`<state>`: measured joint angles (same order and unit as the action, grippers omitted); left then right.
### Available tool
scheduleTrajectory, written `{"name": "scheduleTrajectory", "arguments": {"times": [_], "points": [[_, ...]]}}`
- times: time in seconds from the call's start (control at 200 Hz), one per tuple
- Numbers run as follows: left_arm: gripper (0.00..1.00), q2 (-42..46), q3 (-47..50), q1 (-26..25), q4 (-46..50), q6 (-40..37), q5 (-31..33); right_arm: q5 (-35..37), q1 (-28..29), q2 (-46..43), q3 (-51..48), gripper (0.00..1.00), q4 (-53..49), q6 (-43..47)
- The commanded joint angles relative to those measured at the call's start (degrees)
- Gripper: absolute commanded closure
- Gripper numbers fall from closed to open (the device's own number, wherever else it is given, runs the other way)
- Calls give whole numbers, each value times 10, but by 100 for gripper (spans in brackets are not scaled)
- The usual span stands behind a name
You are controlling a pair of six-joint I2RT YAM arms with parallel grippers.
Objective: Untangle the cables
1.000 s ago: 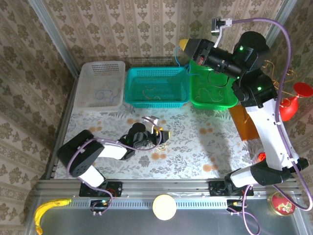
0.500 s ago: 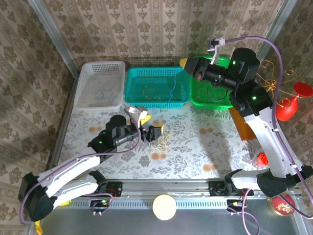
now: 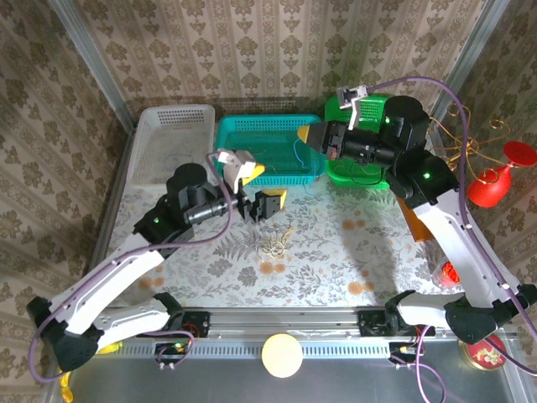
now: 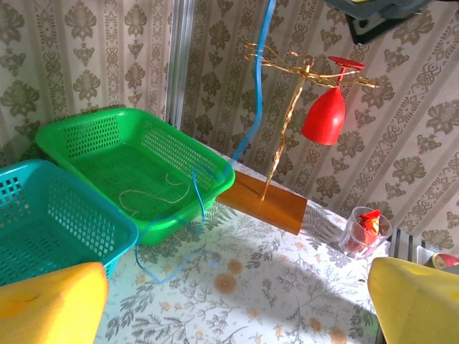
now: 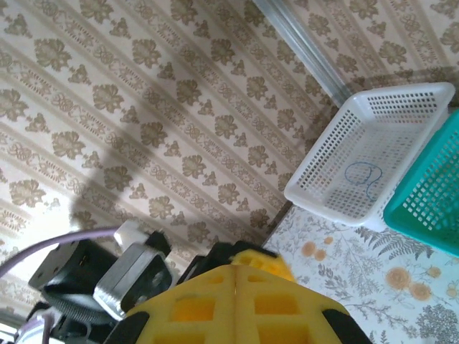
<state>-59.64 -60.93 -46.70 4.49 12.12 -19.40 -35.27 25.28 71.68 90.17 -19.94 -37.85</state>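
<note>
Surface: a table (image 3: 336, 269) under a pale floral cloth, with a metal rail (image 3: 336, 323) along its 6 o'clock edge.
Room: damask wallpaper (image 3: 252, 50) closed the table in at 9, 12 and 3 o'clock.
Baskets: three stood in a row along the far edge: a white basket (image 3: 149, 138) at 11 o'clock, a teal basket (image 3: 231, 151) at 12 and a green basket (image 3: 369, 178) at 1.
Cables: a small clump of gold and pale loops (image 3: 273, 245) lay on the cloth near the table's centre, apart from both grippers. A blue cable (image 4: 252, 107) hung down in front of the green basket, its lower end trailing on the cloth.
Left gripper (image 3: 263, 189): it hovered above the cloth just to the 12 o'clock side of the clump, its yellow pads (image 4: 50, 304) spread wide with nothing between them.
Right gripper (image 3: 309, 136): it was raised over the teal basket with its fingers pressed together on the top of the blue cable.
3 o'clock side: a gold wire stand (image 4: 287, 122) on an orange board carried an upturned red glass (image 4: 326, 115), with a small clear cup (image 4: 366, 231) near it.
Hard to make out: the pinch point was too fine to see, and the blue cable's upper end was cut off in the left wrist view. Thin strands inside the baskets could not be counted.
</note>
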Motion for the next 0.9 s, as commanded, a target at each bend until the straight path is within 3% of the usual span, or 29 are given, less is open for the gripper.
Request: {"name": "scheduleTrajectory", "arguments": {"times": [0.0, 0.265, 0.405, 0.625, 0.785, 0.895], "points": [[7, -33, -35, 6, -11, -19, -29, -23, 10, -17, -14, 100, -10, 18], [13, -76, -62, 22, -70, 7, -35, -18, 44, -12, -43, 100, 9, 13], [22, -82, -56, 27, -90, 21, -50, -17, 63, -4, -46, 100, 14, 13], [59, -90, -47, 29, -128, 38, -69, -11, 75, 1, -56, 100, 25, 9], [79, -103, -52, 28, -161, 55, -91, -7, 77, 1, -63, 100, 32, 5], [100, -114, -65, 29, -165, 65, -92, -2, 76, 0, -63, 100, 34, 7]]}}
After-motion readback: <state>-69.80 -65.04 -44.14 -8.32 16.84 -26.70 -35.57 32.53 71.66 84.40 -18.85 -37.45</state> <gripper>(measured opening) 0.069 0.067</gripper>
